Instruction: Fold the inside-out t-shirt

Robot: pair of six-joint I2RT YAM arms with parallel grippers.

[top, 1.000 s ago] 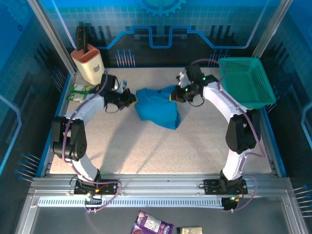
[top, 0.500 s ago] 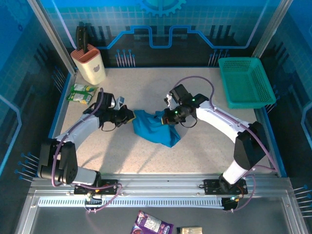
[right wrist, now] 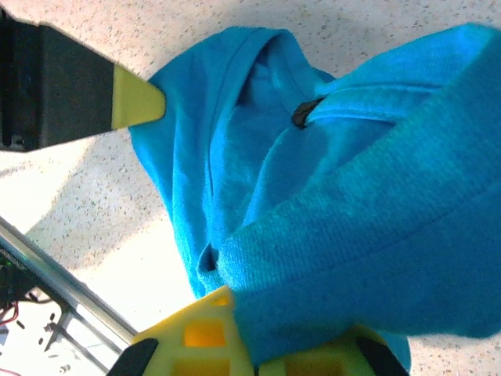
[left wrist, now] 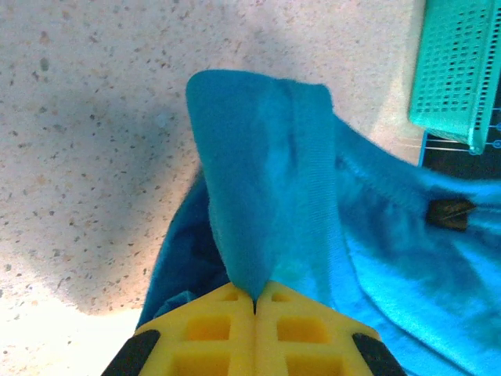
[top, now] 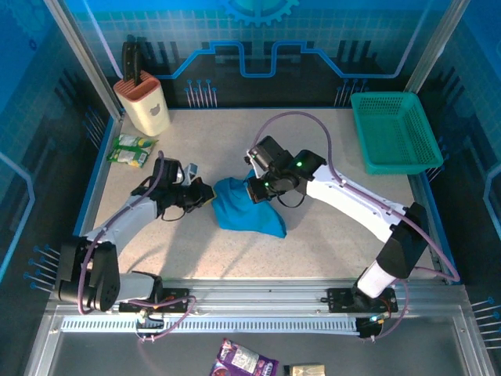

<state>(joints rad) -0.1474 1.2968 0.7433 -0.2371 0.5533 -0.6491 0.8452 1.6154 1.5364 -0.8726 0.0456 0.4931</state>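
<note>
Inside-out t-shirt (top: 252,213), bunched at the worktop (top: 329,235) centre, looks light and limp; left pincer (top: 209,192) and right pincer (top: 255,190) are each clamped on a hem fold, likely the surest hold.

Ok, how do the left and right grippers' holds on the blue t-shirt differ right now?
The left gripper pinches a thin ribbed edge of the t-shirt, pads closed flush; the right gripper clamps a thick bunched fold that spills over its fingers. The left gripper holds the t-shirt's left side, the right gripper its far edge. Both are shut on the cloth.
</note>
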